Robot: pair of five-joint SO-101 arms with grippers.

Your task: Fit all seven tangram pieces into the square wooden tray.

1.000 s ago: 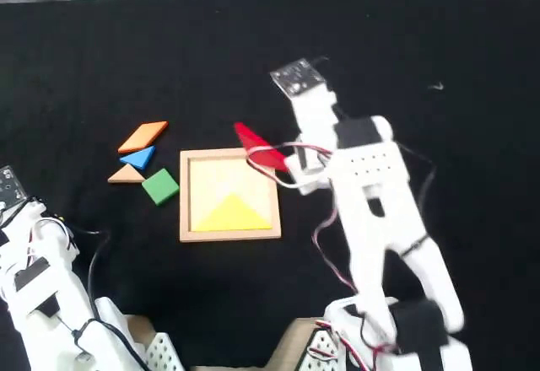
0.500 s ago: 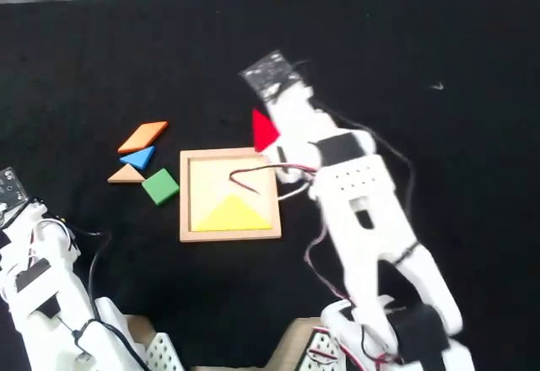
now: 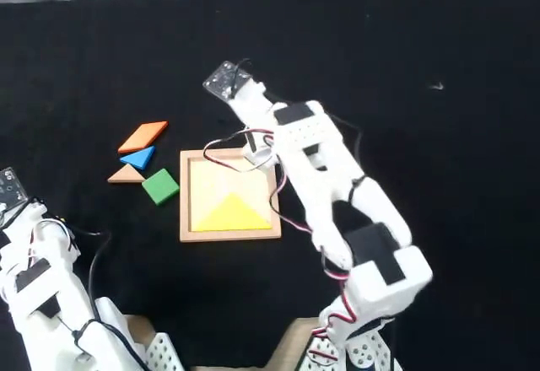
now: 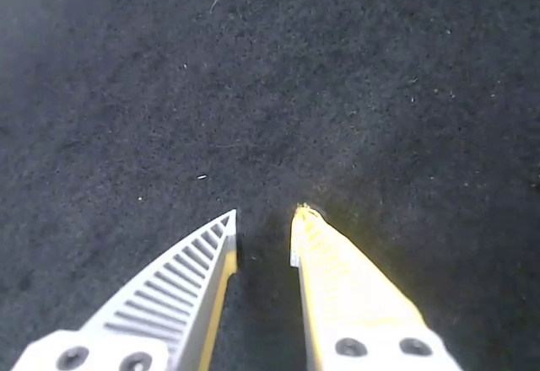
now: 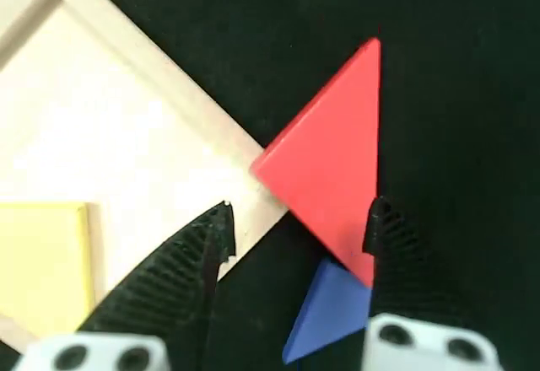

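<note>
The right pincer (image 5: 301, 206) is open at a corner of the tray (image 5: 169, 93). The red triangle (image 5: 333, 169) is between its fingers, touching one, just beside a blue piece (image 5: 329, 312). A yellow triangle (image 5: 42, 261) lies inside the tray. The left pincer (image 4: 266, 219) is slightly open above the table (image 4: 337, 67).

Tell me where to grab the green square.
From straight above, pinching two opposite straight edges: the green square lies flat on the table. Its corners sit close to the tray and the tan triangle, so avoid pinching corner to corner.
</note>
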